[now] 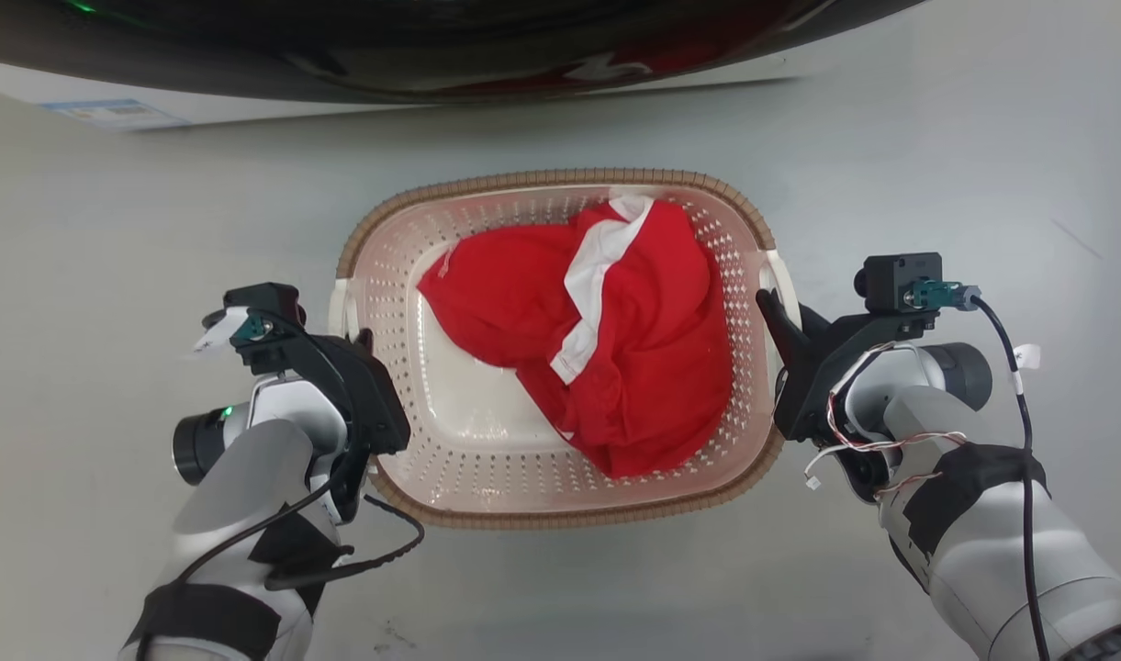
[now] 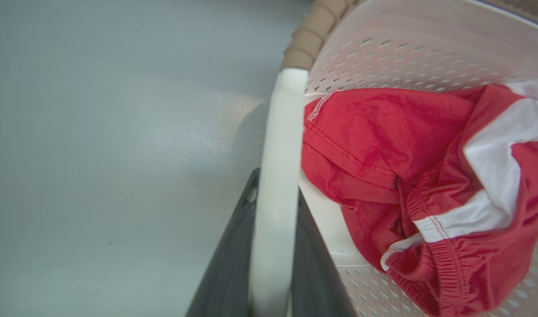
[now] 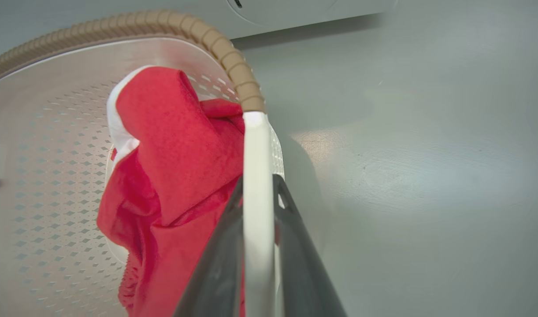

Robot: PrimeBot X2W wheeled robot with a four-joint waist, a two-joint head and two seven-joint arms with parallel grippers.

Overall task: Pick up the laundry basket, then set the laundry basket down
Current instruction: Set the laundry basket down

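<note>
So the laundry basket (image 1: 542,177) is sitting right between our two arms over the grey floor (image 1: 138,211), and honestly we can't tell if it's resting on it or lifted a bit. A red garment (image 1: 633,349) with a white stripe is lying bunched up inside, crowding toward our right side. We're clamping the left side handle (image 2: 280,145) with the left gripper (image 1: 363,341), one dark finger pressing on each face of the white bar. Same deal across the basket: the right gripper (image 1: 767,305) is pinching the right side handle (image 3: 255,149), fingers touching both sides. Past the far rim, a dark glossy curved surface (image 1: 431,46) is stretching across the top of the head view.
</note>
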